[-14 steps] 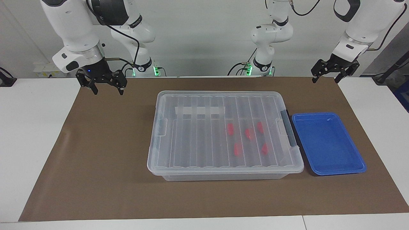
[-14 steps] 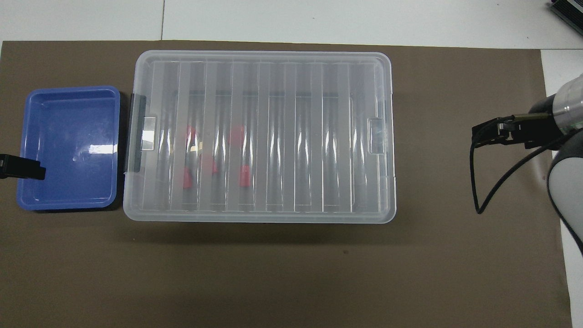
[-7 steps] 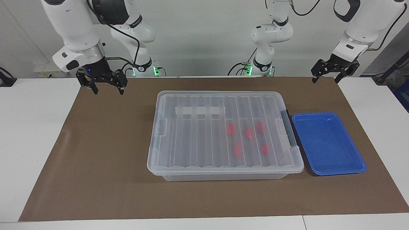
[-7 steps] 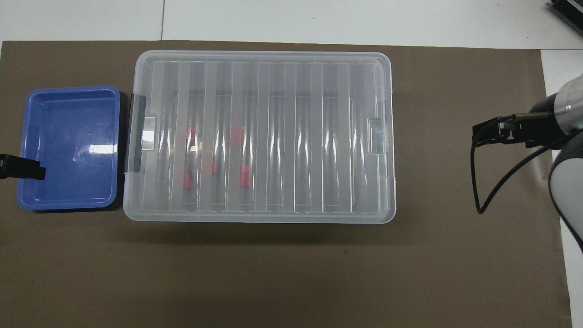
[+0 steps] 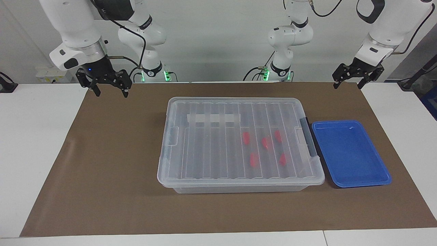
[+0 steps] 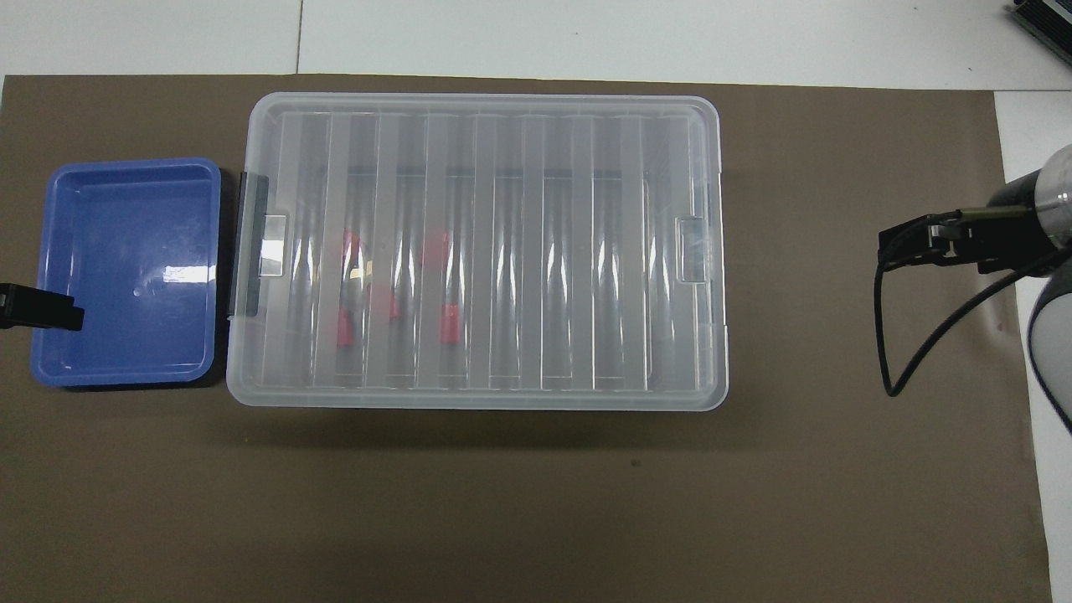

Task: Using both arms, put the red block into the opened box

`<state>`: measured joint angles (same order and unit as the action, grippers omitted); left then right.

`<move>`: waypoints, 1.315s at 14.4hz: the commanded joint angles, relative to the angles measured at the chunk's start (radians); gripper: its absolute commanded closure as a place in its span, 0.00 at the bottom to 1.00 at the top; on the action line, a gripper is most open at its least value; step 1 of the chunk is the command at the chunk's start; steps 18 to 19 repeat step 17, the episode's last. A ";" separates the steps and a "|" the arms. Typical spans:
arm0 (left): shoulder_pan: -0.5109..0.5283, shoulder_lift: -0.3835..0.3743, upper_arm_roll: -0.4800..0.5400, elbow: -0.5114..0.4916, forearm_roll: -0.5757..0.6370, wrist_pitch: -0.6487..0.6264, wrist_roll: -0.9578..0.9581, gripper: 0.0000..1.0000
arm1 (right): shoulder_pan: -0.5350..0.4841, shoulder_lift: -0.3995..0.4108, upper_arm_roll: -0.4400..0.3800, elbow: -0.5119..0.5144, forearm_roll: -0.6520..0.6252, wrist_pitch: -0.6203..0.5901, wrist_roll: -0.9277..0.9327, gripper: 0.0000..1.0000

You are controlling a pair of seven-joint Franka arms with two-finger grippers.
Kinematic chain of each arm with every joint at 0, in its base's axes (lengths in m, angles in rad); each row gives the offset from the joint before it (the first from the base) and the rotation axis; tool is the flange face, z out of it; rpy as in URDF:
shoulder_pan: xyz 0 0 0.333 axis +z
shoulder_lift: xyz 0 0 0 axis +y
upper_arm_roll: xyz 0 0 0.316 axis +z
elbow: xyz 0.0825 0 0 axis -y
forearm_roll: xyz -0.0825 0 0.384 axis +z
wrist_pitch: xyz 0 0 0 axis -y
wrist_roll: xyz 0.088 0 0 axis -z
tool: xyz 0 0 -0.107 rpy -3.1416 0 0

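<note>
The box (image 5: 205, 112) (image 6: 544, 251) sits mid-table with its ribbed clear lid on. Several red blocks (image 5: 246, 138) (image 6: 449, 325) lie inside it, under the lid, toward the left arm's end. My right gripper (image 5: 111, 93) (image 6: 900, 243) hangs open and empty above the mat's edge at the right arm's end, well apart from the box. At the other end my left gripper (image 5: 347, 84) hangs open and empty over the mat's edge. In the overhead view its tip (image 6: 50, 308) overlaps the blue tray's edge.
An empty blue tray (image 5: 348, 153) (image 6: 126, 268) lies right beside the box's dark latch (image 5: 309, 138) at the left arm's end. A brown mat (image 5: 102, 171) covers the table under both. White table shows at either end.
My right gripper has risen a little and drawn back toward its own end of the table. The left arm, box, blocks and tray have not moved.
</note>
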<state>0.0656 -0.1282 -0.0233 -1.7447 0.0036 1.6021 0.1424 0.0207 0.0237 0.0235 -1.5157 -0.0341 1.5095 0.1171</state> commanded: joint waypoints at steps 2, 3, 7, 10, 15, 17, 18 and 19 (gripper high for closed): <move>-0.003 -0.030 0.006 -0.032 -0.011 0.012 0.003 0.00 | 0.004 -0.011 -0.002 -0.006 0.003 -0.025 0.012 0.00; -0.001 -0.030 0.006 -0.032 -0.011 0.012 0.003 0.00 | 0.005 -0.014 0.000 -0.009 0.003 -0.026 0.012 0.00; -0.001 -0.030 0.006 -0.033 -0.011 0.012 0.003 0.00 | 0.001 -0.025 -0.002 -0.027 0.003 -0.015 0.012 0.00; -0.001 -0.030 0.006 -0.032 -0.011 0.012 0.003 0.00 | -0.001 -0.047 -0.007 -0.066 0.003 -0.014 0.012 0.00; -0.001 -0.030 0.006 -0.032 -0.011 0.012 0.003 0.00 | -0.001 -0.047 -0.007 -0.067 0.003 0.006 0.023 0.00; -0.001 -0.030 0.006 -0.032 -0.011 0.012 0.003 0.00 | 0.001 -0.047 -0.007 -0.067 0.003 0.006 0.023 0.00; -0.001 -0.030 0.006 -0.032 -0.011 0.012 0.003 0.00 | 0.001 -0.047 -0.007 -0.067 0.003 0.006 0.023 0.00; -0.001 -0.030 0.006 -0.032 -0.011 0.012 0.003 0.00 | 0.001 -0.047 -0.007 -0.067 0.003 0.006 0.023 0.00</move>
